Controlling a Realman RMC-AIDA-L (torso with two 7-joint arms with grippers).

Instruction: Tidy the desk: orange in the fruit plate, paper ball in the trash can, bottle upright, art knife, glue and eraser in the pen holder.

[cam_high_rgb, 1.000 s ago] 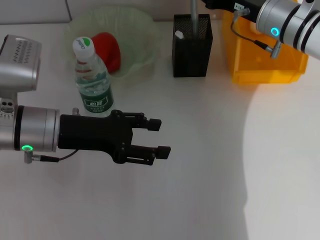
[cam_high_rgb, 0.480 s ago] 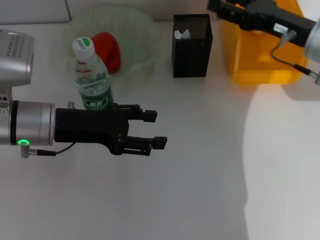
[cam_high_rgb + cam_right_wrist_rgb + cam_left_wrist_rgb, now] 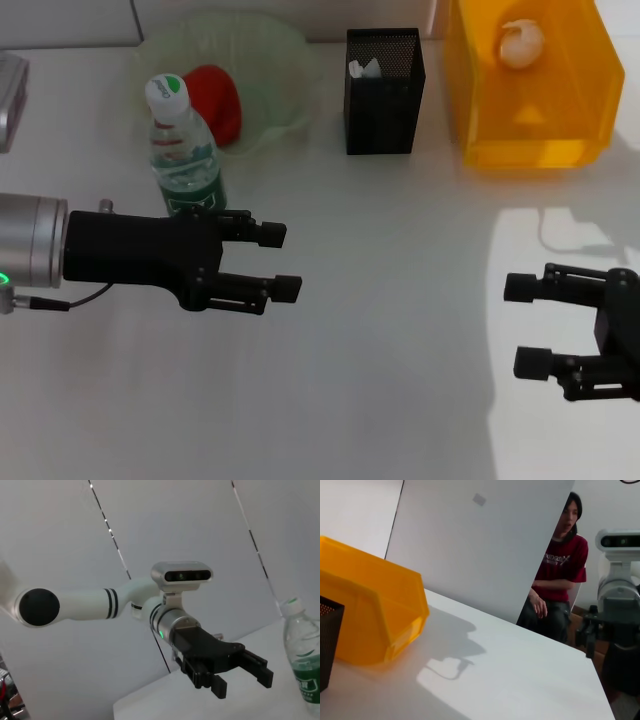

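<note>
Left pincer (image 3: 285,262) released, empty, at 5 o'clock of upright bottle (image 3: 185,155); right pincer (image 3: 527,325) released, empty, above surface (image 3: 400,400).

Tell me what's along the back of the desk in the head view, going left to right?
Fruit plate with the orange in it → pen holder → trash can with the paper ball inside.

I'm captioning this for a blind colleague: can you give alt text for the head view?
Two open black claws, left and right, hover empty over a white desk. Behind stand an upright bottle, an orange in a green plate, a black pen holder and a yellow trash can holding a paper ball.
</note>
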